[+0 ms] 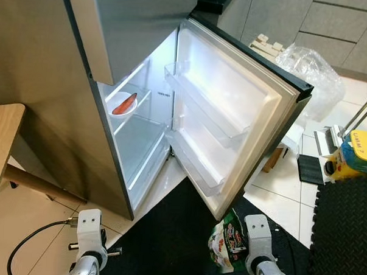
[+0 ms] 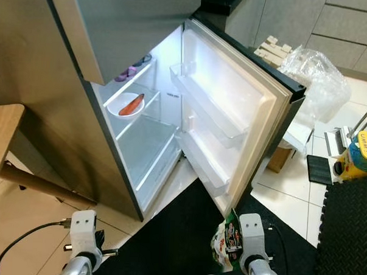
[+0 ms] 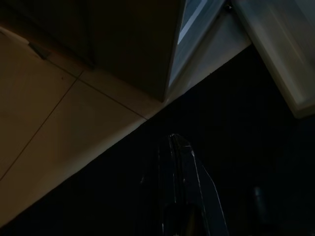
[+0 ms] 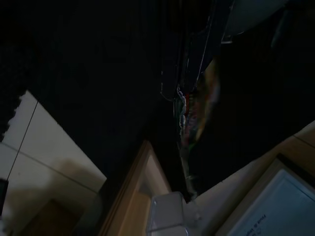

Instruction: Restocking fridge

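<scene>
The fridge (image 1: 140, 142) stands open, its door (image 1: 234, 103) swung out to the right with bare door shelves (image 1: 203, 108). On an inner shelf sits a white plate (image 1: 123, 104) with an orange-red piece of food on it. A green snack packet (image 1: 226, 240) hangs low in front of the door, beside my right wrist (image 1: 258, 238). In the dark right wrist view my right gripper (image 4: 183, 93) is shut on that packet (image 4: 197, 115). My left arm (image 1: 89, 234) hangs idle over the floor, and its gripper (image 3: 179, 142) looks shut with nothing in it.
A wooden table (image 1: 0, 142) juts in at the left. A black mat (image 1: 167, 240) lies before the fridge, a foam mat (image 1: 344, 230) at right. Behind the door are a clear plastic bag (image 1: 311, 76), a cardboard box (image 1: 274, 160) and a yellow-blue container (image 1: 358, 154).
</scene>
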